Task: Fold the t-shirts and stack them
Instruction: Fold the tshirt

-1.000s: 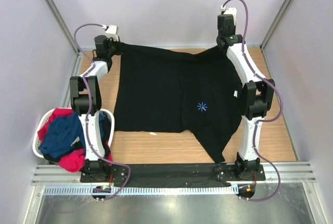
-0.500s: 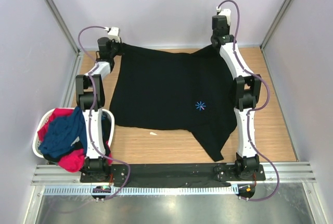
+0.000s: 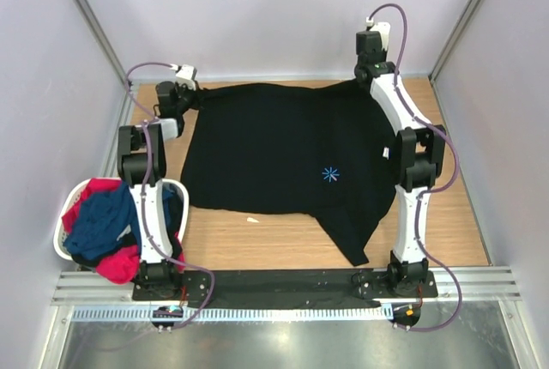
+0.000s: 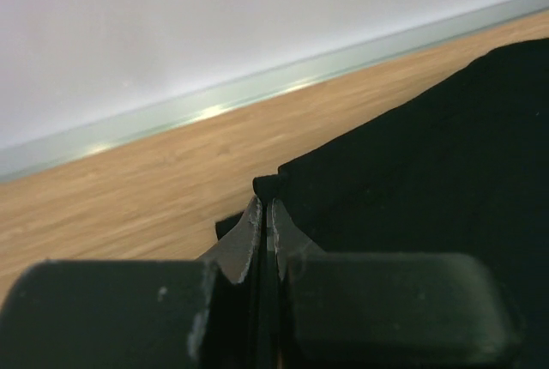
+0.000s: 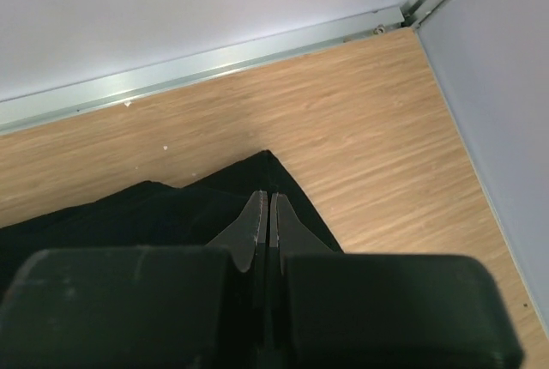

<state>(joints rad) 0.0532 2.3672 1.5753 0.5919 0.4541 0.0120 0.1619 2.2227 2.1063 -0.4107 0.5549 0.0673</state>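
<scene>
Left gripper clamped on the black t-shirt at its far-left corner. Right gripper clamped on the far-right corner. Shirt lies on table.

black t-shirt flatter than before (middle crease gone), left end effector drawn nearer the bases
</scene>
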